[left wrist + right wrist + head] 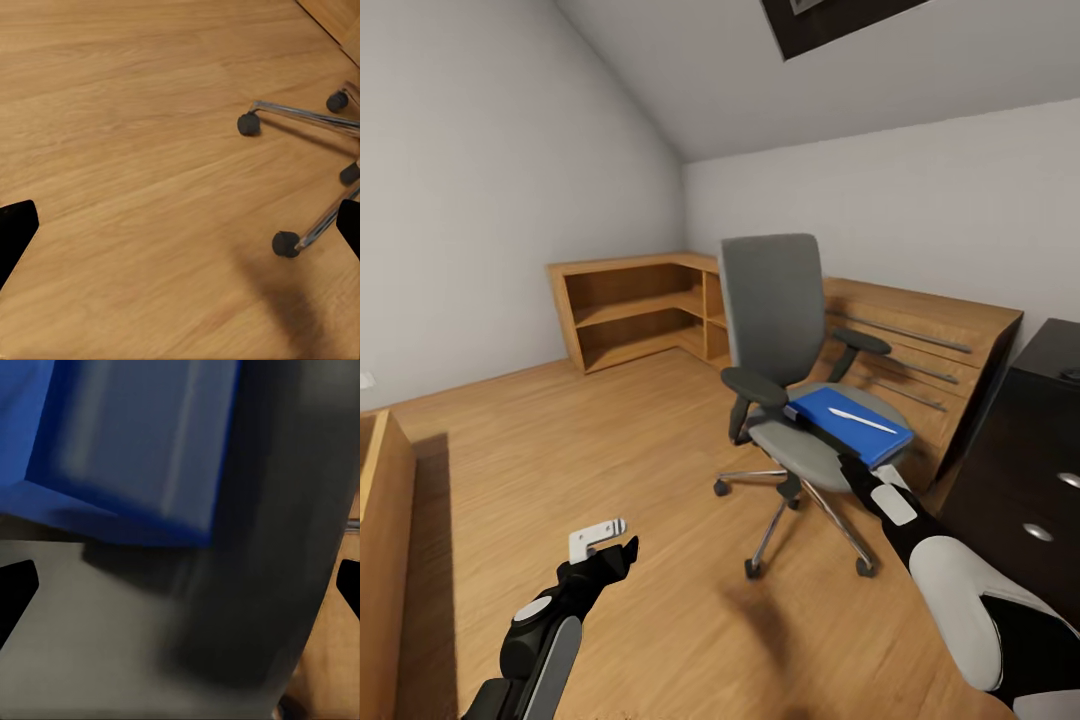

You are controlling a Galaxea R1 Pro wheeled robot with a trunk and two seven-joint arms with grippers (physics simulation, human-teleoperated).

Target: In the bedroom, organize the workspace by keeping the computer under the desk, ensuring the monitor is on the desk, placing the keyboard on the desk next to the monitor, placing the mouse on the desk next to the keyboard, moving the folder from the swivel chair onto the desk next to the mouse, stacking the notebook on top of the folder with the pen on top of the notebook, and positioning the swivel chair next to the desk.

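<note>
The grey swivel chair [772, 300] stands mid-room on the wood floor. On its seat lies the blue folder [830, 402], and the white pen [862, 420] rests on top of it. A dark edge shows under the folder's left corner; I cannot tell whether that is the notebook. My right gripper [852, 465] is at the seat's front edge just below the folder, open; up close, the right gripper [180, 585] faces the folder [135, 442] and the grey seat [112, 622]. My left gripper [610, 550] hangs open over bare floor, left of the chair. The desk's black drawer unit [1030, 480] is at the right.
A low oak dresser [930, 330] runs along the wall behind the chair, and oak corner shelves [640, 310] stand at the back. An oak panel [380, 540] rises at the left edge. The chair's chrome legs and castors [286, 244] spread near my left gripper [180, 229].
</note>
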